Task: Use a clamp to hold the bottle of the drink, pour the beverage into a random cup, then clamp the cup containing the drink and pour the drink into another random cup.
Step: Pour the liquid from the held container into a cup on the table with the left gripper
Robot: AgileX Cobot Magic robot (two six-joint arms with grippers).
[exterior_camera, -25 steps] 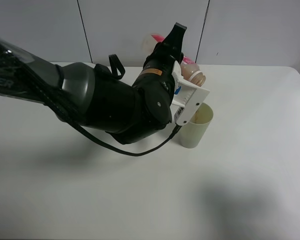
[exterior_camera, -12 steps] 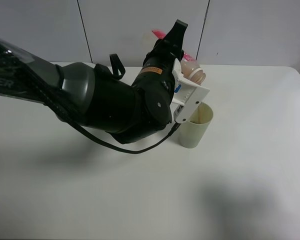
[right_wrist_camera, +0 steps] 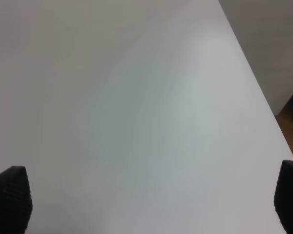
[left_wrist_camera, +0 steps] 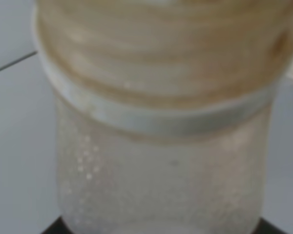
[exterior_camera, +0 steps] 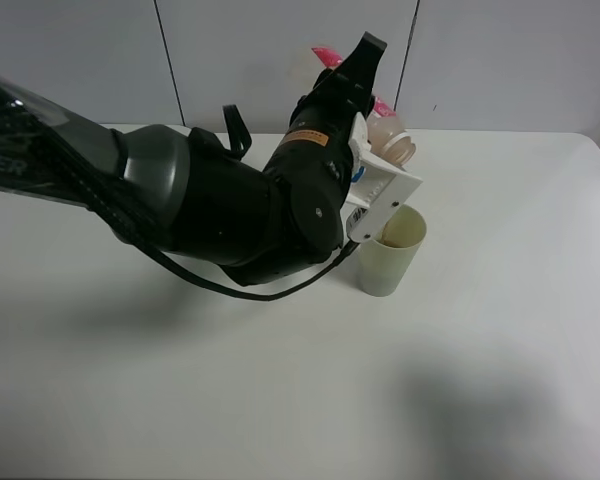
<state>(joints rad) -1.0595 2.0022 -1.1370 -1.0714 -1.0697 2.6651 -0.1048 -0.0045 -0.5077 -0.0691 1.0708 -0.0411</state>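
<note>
1. Two containers are near the back edge of the surface (exterior_camera: 500, 330), right of its middle. The bottle (exterior_camera: 392, 143) is tilted in the air with its wide mouth turned front-right. Just below it the pale yellow-green cup (exterior_camera: 385, 265) stands upright and open.
2. Seen close from the left wrist, the bottle's clear wall is misted with fine droplets and its threaded neck has a tan-brown tint. Whether beverage is inside I cannot tell, and the cup's contents are too small to make out.
3. The left end effector (exterior_camera: 363, 85) is clamped on the bottle. The right end effector (right_wrist_camera: 150, 197) stands wide, with nothing between its black fingertips (right_wrist_camera: 10, 197). It is over bare surface near an edge, with brown floor (right_wrist_camera: 290, 124) beyond.
4. Broad white surface runs from the cup to the front and right edges.
5. The left arm (exterior_camera: 210, 210) covers the back-left and middle. Its black cable (exterior_camera: 240, 292) loops just left of the cup, and its white bracket (exterior_camera: 385, 190) overhangs the cup's rim.
</note>
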